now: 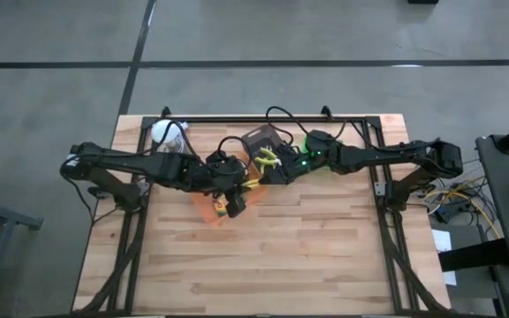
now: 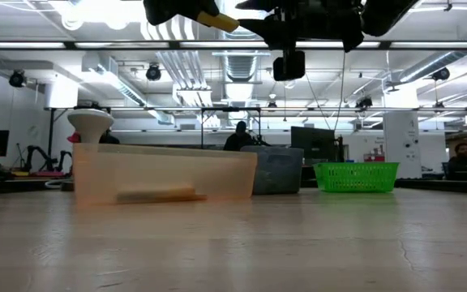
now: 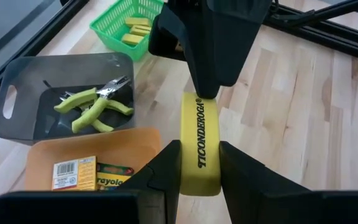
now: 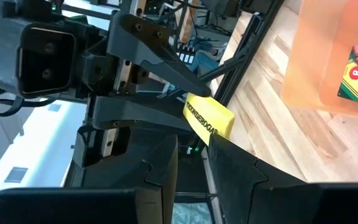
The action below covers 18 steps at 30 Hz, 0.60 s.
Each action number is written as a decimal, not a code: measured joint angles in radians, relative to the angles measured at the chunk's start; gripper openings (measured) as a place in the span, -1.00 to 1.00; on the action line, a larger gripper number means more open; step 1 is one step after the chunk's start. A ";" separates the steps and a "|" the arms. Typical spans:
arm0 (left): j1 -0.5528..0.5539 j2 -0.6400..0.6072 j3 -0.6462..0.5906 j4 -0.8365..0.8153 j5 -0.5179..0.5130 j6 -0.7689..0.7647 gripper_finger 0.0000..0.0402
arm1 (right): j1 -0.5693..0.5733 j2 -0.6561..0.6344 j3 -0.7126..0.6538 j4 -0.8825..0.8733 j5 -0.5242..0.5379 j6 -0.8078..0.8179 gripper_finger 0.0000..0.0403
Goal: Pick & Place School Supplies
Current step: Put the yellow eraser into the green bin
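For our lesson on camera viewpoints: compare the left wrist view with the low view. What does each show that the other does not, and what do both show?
Only the left wrist view shows the lime-handled pliers in the grey tray, the crayon box, and the left gripper clamped on the yellow eraser block.

Only the low view shows the white-topped object and the room behind.

Both show the orange tray, green basket and yellow block.
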 joint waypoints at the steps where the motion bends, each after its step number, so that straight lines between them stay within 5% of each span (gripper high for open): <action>1: 0.000 0.000 0.000 -0.001 0.000 0.000 -0.51 | 0.000 0.000 -0.001 0.000 0.000 0.001 -0.54; 18: 0.000 0.000 0.000 -0.005 0.041 0.001 -0.51 | -0.017 -0.001 0.020 0.007 0.024 -0.034 -0.59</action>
